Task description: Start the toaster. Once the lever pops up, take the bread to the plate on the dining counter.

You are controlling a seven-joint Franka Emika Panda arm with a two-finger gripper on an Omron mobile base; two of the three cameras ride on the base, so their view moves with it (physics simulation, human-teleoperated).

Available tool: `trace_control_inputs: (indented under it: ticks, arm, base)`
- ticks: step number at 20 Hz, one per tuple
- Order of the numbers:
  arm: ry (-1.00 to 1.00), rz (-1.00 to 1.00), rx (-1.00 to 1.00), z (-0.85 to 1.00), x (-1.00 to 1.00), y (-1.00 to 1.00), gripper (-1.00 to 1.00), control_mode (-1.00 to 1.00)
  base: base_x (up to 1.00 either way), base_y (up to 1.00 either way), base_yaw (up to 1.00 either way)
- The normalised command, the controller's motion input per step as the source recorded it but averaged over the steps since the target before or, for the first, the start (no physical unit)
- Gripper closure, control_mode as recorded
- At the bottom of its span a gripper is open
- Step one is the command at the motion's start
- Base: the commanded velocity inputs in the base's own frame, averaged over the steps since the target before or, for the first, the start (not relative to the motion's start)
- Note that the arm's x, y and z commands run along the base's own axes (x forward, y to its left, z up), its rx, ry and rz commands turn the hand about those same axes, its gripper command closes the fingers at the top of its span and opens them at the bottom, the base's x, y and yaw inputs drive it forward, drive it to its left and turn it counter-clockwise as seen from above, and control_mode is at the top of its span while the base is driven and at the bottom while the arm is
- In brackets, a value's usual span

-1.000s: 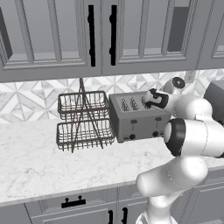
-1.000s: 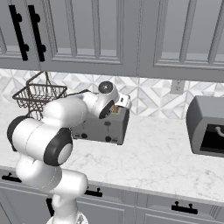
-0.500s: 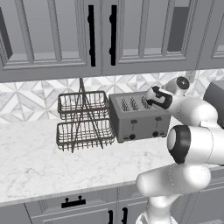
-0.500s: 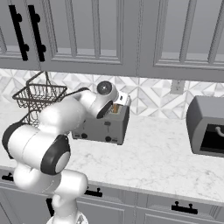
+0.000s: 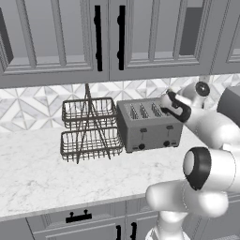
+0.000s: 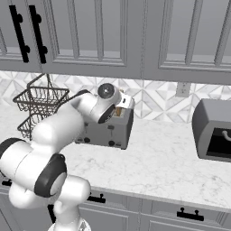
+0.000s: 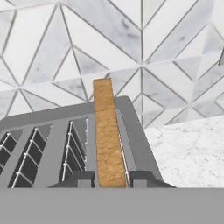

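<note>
At 6 o'clock in the hand view, the tool (image 7: pixel 111 178) straddles the bread (image 7: pixel 107 131): light, crumbly; hold its crust gently.

glossy white rounded arm (image 5: pixel 211 131), black joint bands

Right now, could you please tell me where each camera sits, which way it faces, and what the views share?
Left base view: behind the arm on its left, facing the counter and cabinets; the arm rises at lower right, the hand over the toaster.
Right base view: behind on its right; the arm rises at lower left, across the toaster.
Hand view: on the hand, looking along the toaster top at the bread, a fingertip either side.
Shared: toaster in all three; basket rack in both base views.
</note>
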Motion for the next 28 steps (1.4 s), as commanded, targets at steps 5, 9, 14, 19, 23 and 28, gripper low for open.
trace_control_inputs:
  ticks: [5,9,14,19,23,28]
  arm:
    - [-0.03,0.0,0.02,0.43,-0.46,0.0,1.0,-1.0]
    - [0.04,-0.01,0.01,0.17,-0.48,0.0,1.0,-1.0]
    - [0.2,-0.05,0.0,0.05,-0.5,0.07,1.0,-1.0]
    - [0.13,-0.05,0.0,0.02,-0.86,0.07,1.0,-1.0]
    - [0.07,-0.03,0.0,0.01,-0.89,0.4,1.0,-1.0]
    - [0.03,0.0,-0.08,0.0,-0.67,0.93,1.0,-1.0]
  base:
    - [0.0,0.0,0.0]
    - [0.0,0.0,0.0]
    - [0.0,0.0,0.0]
    - [0.0,0.0,0.0]
    - [0.0,0.0,0.0]
    - [0.0,0.0,0.0]
